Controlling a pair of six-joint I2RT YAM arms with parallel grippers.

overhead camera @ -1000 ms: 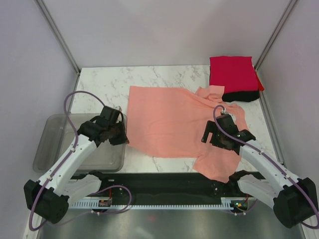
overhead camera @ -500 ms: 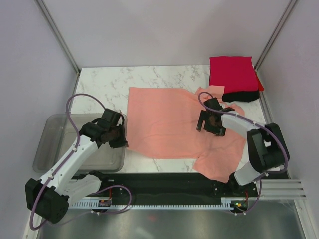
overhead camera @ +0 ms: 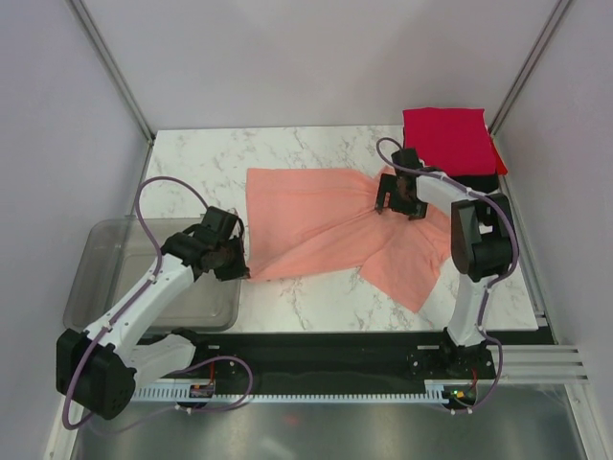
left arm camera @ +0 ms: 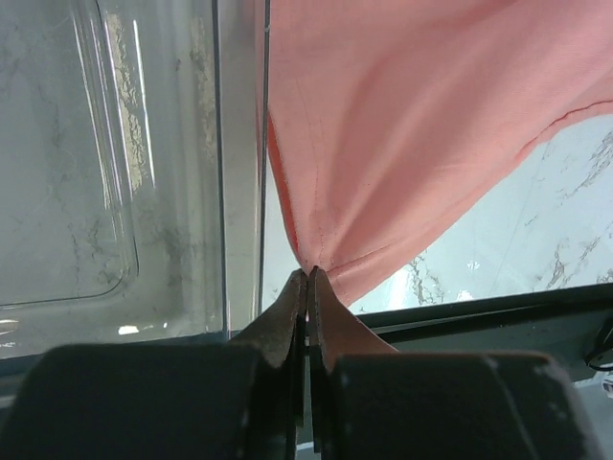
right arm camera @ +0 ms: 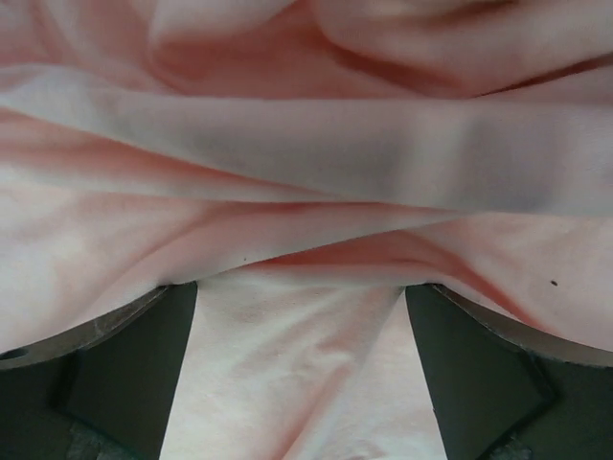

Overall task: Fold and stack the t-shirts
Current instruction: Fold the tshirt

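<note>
The salmon-pink t-shirt (overhead camera: 316, 225) lies spread on the marble table, pulled into slanting folds. My left gripper (overhead camera: 235, 269) is shut on its near-left corner beside the tub; the left wrist view shows the jaws (left arm camera: 308, 273) closed on the cloth (left arm camera: 412, 125). My right gripper (overhead camera: 397, 196) is at the shirt's far right part. In the right wrist view its fingers (right arm camera: 124, 355) stand wide apart, with bunched pink cloth (right arm camera: 306, 172) between and over the tips. A folded red t-shirt (overhead camera: 447, 139) lies on a black one (overhead camera: 484, 176) at the far right.
The grey see-through tub (overhead camera: 105, 273) stands at the near left, overhanging the table edge; its wall (left arm camera: 239, 172) runs just left of my left gripper. Metal frame posts (overhead camera: 522, 72) rise at the back corners. A black rail (overhead camera: 326, 350) runs along the near edge.
My right arm has swung from the near right to the far right, taking the shirt's right part with it. The shirt is now stretched in diagonal folds. My left gripper has held its corner.
</note>
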